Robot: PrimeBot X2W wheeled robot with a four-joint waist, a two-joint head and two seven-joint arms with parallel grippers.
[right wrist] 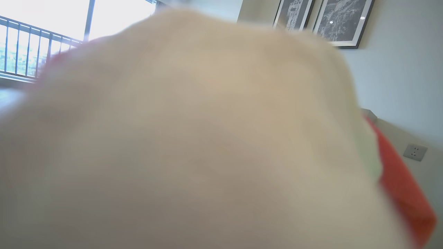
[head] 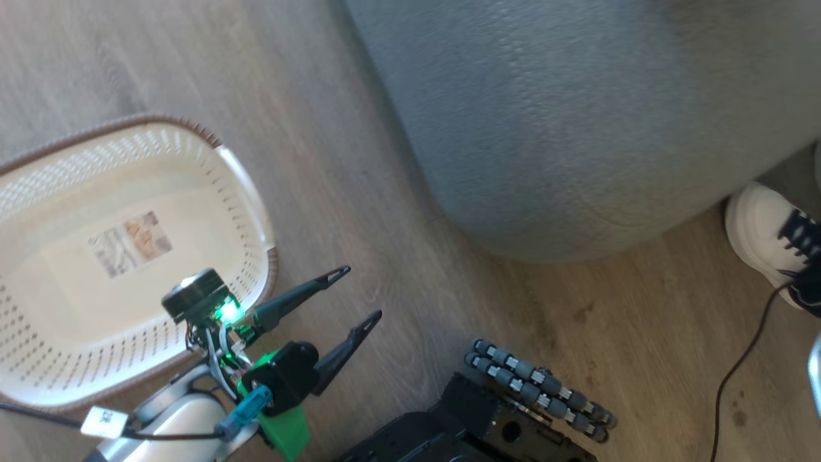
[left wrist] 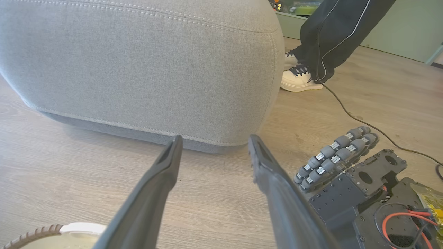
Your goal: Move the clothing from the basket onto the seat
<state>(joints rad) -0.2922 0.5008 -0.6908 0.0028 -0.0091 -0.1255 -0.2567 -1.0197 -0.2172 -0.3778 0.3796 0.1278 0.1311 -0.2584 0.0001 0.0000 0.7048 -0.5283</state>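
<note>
Plainly the left gripper (head: 362, 291) gapes wide, holding nothing, beside the basket (head: 247, 192); right gripper's state unclear

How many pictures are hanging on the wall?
2. They hang side by side at the top of the right wrist view: the left picture and the right picture. The pale blur close to the camera may hide more.

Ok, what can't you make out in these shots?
- Right wrist view: a blurred pale mass with a red edge lies against the lens, hiding whatever is behind it.
- Head view: the seat is blurred and cut off by the top edge.
- Head view: the sticker in the basket is too blurred to read.
</note>
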